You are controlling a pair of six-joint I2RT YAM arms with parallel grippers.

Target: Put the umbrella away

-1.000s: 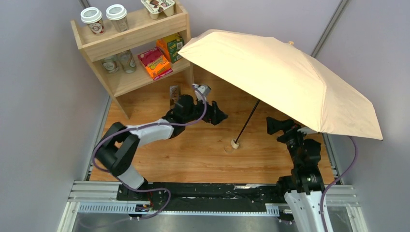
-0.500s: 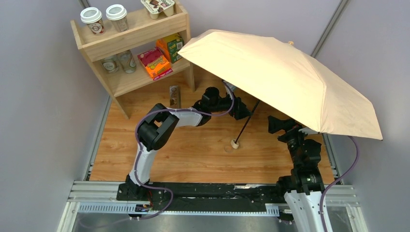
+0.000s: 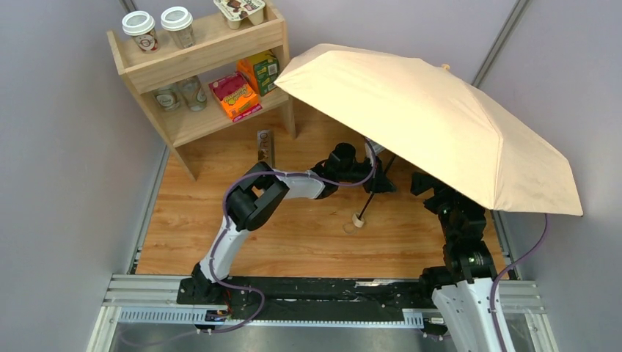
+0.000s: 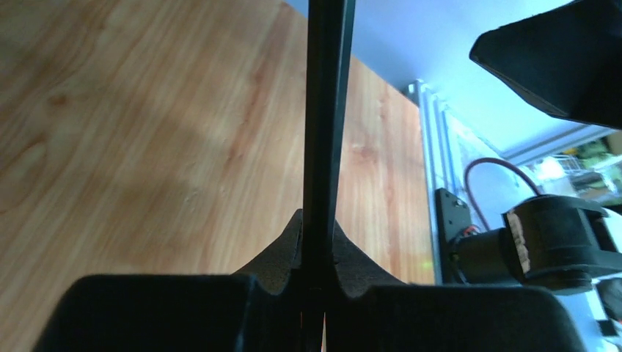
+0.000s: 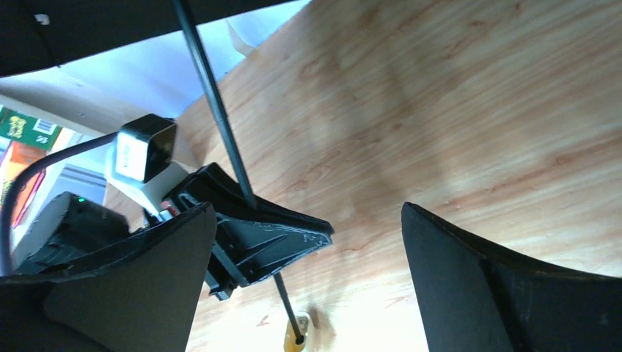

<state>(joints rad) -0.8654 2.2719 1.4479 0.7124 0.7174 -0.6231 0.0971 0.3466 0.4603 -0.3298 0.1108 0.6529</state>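
1. The umbrella (image 3: 433,125) is open. Its pale tan canopy spreads over the far-right part of the tabletop (image 3: 293,235), one side overhanging the right edge. The other side comes close to the wooden shelf (image 3: 183,125) in the far-left corner.
2. The thin black shaft (image 3: 369,199) is tilted, its top leaning toward the far-right corner. The small wooden knob (image 3: 357,219) at its lower end is down at the tabletop, near the middle.
3. The left gripper (image 4: 317,249) is under the canopy and clamped on the shaft partway up, above the knob. In the left wrist view both fingers press against the shaft from either side, with no gap showing.
4. The right gripper (image 5: 308,213) is spread wide and has hold of nothing. It sits under the near-right side of the canopy, pointing toward the shaft. The shaft and the left gripper stand beyond its fingertips, apart from them.
5. The shelf has two lidded cups (image 3: 158,28) on its top board and bright boxes (image 3: 246,84) on the board below.
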